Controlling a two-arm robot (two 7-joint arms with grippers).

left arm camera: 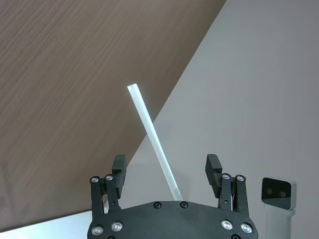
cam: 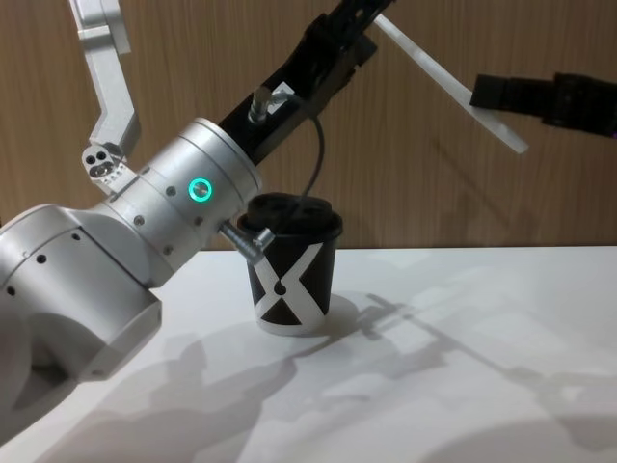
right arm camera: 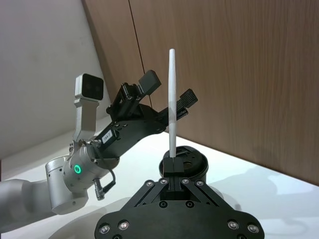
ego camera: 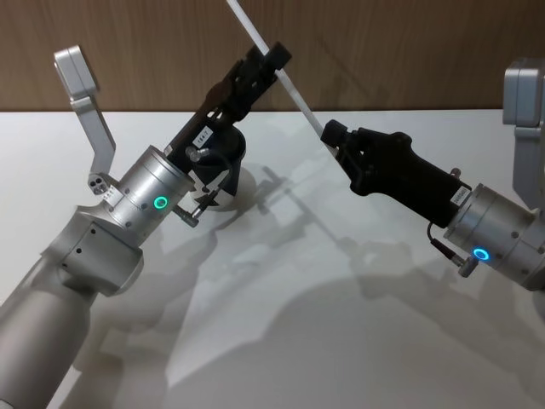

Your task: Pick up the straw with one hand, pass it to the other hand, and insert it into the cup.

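While the black right gripper clamps 1 end of the long white-translucent plastic straw, the black left gripper straddles it, fingers spread, the black X-marked paper cup beneath its wrist: handover; next, left should close, then right release

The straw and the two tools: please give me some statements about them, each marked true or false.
1. The right tool is shut on the straw. True.
2. The left tool is shut on the straw. False: its fingers stand open, one on each side of it.
3. The cup stands upright on the table with its lid on. True.
4. One end of the straw is in the cup. False: the straw is held in the air, apart from the cup.
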